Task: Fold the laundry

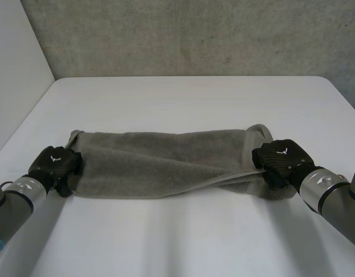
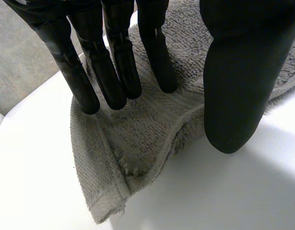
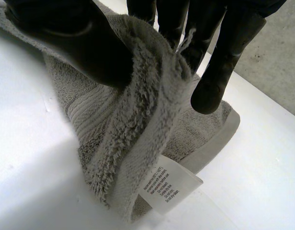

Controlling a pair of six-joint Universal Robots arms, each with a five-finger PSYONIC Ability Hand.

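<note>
A hand at each end of our grey towel on the white table.
Head view: left hand at the towel's nine o'clock end, right hand at three. Left wrist adds what we miss there: straight fingers pressing a flat corner. Right wrist: thumb and fingers pinch a raised fold, a white care label hanging from it.

My head camera looks down from behind over the whole table. Each wrist camera sits very close over one end of the towel, which my head view shows whole.
</note>
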